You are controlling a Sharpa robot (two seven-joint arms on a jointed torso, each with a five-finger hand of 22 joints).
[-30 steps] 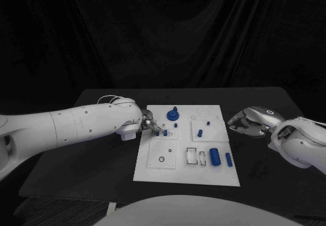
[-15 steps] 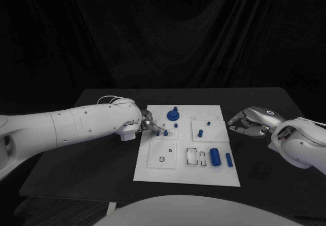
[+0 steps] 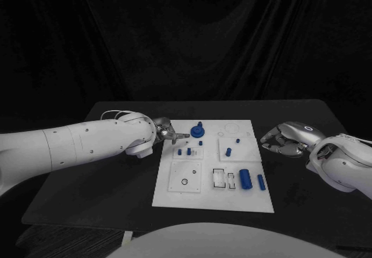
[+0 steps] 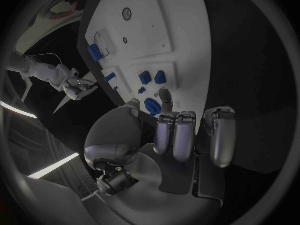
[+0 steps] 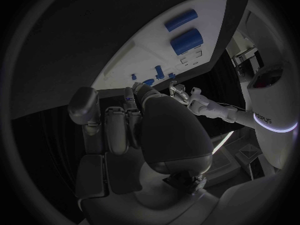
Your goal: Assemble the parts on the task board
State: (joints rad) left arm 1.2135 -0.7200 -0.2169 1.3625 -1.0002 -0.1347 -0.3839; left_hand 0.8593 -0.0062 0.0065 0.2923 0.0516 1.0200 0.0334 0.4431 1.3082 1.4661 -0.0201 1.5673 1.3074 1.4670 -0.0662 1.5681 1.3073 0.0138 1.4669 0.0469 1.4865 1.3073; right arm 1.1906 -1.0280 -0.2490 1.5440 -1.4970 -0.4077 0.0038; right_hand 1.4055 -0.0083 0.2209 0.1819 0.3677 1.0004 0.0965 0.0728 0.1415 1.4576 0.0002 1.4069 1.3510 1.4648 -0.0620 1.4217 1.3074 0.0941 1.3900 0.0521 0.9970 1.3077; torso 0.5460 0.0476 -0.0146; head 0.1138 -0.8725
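Black table (image 3: 116, 177) is carrying the white task board (image 3: 213, 199). Left hand (image 3: 165, 132), fingers apart and empty, is hovering at its far left edge, nearest the blue knob (image 3: 198, 129) just to its right. Right hand (image 3: 280, 141), curled in on nothing, is waiting off the right edge.

Dim scene, black backdrop, bright white task board (image 3: 213, 183), fisheye-bent wrist views
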